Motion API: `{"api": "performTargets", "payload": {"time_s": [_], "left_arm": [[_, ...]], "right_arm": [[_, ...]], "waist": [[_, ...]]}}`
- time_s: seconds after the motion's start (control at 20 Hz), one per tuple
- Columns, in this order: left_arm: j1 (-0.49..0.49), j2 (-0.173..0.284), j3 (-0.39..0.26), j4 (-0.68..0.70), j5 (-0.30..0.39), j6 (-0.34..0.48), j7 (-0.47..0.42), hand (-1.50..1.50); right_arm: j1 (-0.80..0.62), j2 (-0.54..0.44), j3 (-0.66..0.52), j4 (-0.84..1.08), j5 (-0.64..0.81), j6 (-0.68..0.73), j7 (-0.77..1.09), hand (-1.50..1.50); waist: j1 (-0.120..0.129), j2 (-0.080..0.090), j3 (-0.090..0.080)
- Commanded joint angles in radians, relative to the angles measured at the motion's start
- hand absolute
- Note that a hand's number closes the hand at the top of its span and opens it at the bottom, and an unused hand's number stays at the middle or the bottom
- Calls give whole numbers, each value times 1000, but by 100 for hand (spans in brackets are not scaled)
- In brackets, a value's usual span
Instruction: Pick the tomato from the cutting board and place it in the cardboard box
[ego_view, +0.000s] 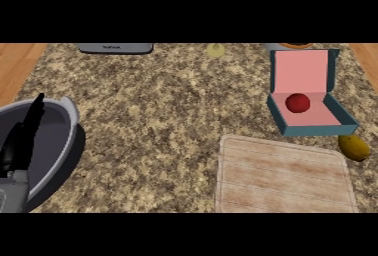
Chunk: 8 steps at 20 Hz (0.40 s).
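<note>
We're noting tomato (297, 102) sitting in box (310, 120) w/ cutting board (284, 177) bare; task looking done. Left robot hand (22, 135) resting, fingers straight; right not showing.

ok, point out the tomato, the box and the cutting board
tomato (297, 102), head view, middle of its red top
box (317, 130), head view, near teal wall
cutting board (284, 177), head view, bare middle of the wood
</note>
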Motion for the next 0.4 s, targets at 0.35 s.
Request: {"api": "performTargets", "payload": {"time_s": [0.35], "left_arm": [[-30,9,16,65,5,-15,-29,0]], "right_arm": [[202,-197,5,32,-12,253,-98,-150]], "waist": [[-5,1,1]]}}
